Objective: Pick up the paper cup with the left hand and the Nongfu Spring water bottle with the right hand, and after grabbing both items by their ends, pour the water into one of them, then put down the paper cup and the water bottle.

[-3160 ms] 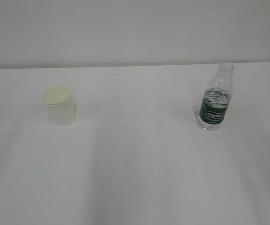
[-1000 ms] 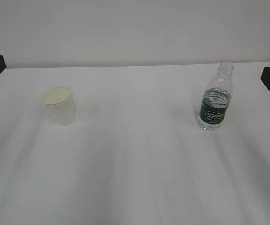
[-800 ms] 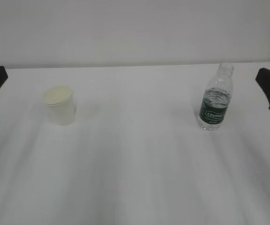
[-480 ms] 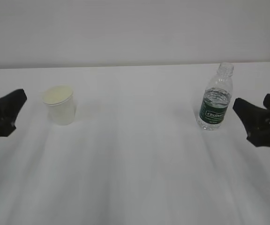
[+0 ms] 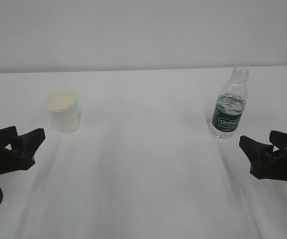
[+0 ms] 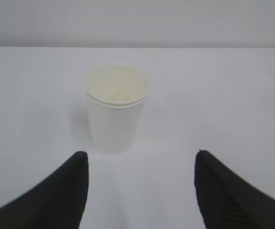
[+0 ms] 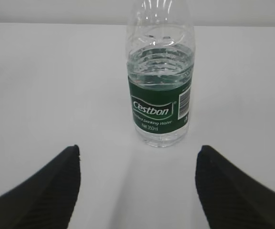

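The white paper cup [image 5: 64, 112] stands upright on the left of the table, its pale yellowish inside showing. My left gripper [image 5: 26, 132] is low at the left edge, in front of the cup and apart from it, open and empty. In the left wrist view the cup [image 6: 116, 107] stands beyond the gap of the left gripper [image 6: 141, 155]. The uncapped water bottle [image 5: 229, 107], clear with a dark green label, stands upright on the right. My right gripper [image 5: 258, 137] is open in front of it, not touching. The bottle [image 7: 160, 95] stands ahead of the right gripper [image 7: 138, 149].
The white table [image 5: 143, 174] ends at a back edge against a plain pale wall [image 5: 143, 30]. Its right corner lies well to the right of the bottle. Nothing else stands on the table between cup and bottle.
Both grippers have come in from the side edges and dropped toward the front, now facing the cup and the bottle. Cup and bottle have not moved.
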